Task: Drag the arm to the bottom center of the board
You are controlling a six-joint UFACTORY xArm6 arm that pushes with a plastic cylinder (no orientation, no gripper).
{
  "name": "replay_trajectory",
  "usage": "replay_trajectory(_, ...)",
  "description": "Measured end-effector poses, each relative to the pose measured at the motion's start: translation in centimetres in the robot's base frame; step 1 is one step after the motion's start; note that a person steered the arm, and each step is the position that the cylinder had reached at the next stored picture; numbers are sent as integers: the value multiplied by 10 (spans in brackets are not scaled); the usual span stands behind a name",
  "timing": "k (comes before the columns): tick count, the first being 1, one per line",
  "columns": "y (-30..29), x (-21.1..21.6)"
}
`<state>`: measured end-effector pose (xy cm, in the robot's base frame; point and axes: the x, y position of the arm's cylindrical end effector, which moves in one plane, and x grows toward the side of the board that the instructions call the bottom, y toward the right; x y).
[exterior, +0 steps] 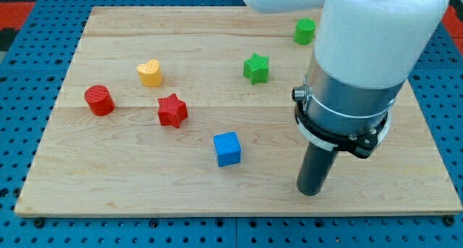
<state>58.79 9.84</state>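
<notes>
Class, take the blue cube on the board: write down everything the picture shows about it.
The blue cube is a small, solid-looking block of matte blue, plastic by its look, with sharp edges. It sits flat on the wooden board, turned slightly so a corner faces the view's bottom. It lies below the red star and to the view's left of my tip. Nothing touches it but the board.

I see the scene bright and evenly lit, seemingly from overhead. The table (145, 183) shows no glare, and its wood grain reads sharp. Shadows are soft and short, hugging each block's base. My white arm housing (362, 24) at 1 o'clock looks nearly overexposed.
</notes>
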Motion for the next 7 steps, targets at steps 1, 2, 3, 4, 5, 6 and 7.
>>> replay_trajectory(1, 0, 8)
replay_trajectory(2, -1, 12)
replay_trajectory(3, -2, 12)
replay_trajectory(4, -4, 12)
replay_trajectory(5, -1, 12)
replay_trajectory(6, 14, 12)
replay_trajectory(7, 14, 12)
